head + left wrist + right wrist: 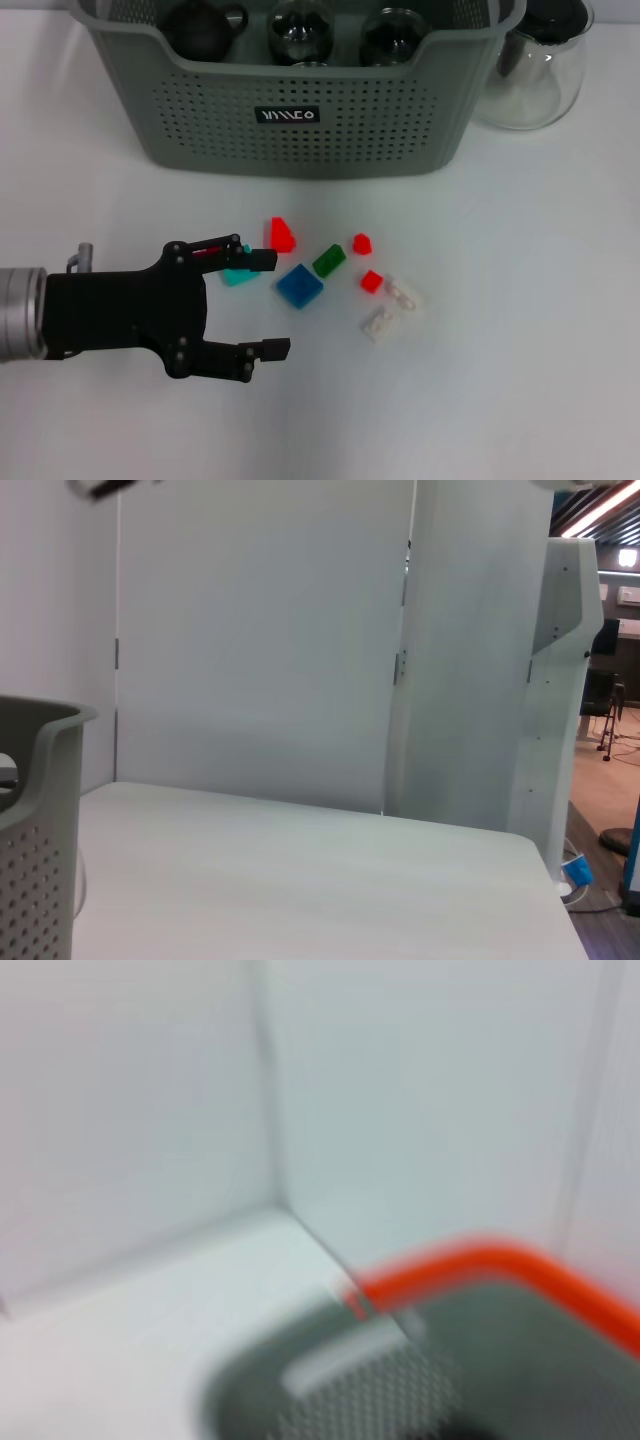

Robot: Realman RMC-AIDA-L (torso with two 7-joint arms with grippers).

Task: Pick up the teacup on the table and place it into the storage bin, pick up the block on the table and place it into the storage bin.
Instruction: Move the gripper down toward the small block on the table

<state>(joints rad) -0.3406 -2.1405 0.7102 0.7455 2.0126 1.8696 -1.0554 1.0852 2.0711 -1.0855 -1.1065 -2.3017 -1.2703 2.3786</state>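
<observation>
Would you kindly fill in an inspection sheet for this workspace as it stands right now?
Surface: white table, blocks scattered near its middle.
Job's things: storage bin at the far edge, dark rounded vessels inside; no teacup seen on the table. Blue block, green block, three red blocks, two white blocks, teal block by the gripper.
Clutter: glass pitcher to the right of the bin.
Grippers: left gripper open, raised beside the blocks; right gripper not in view.
Cables: some on the floor beyond the table.
Surroundings: white wall panels behind the table.
</observation>
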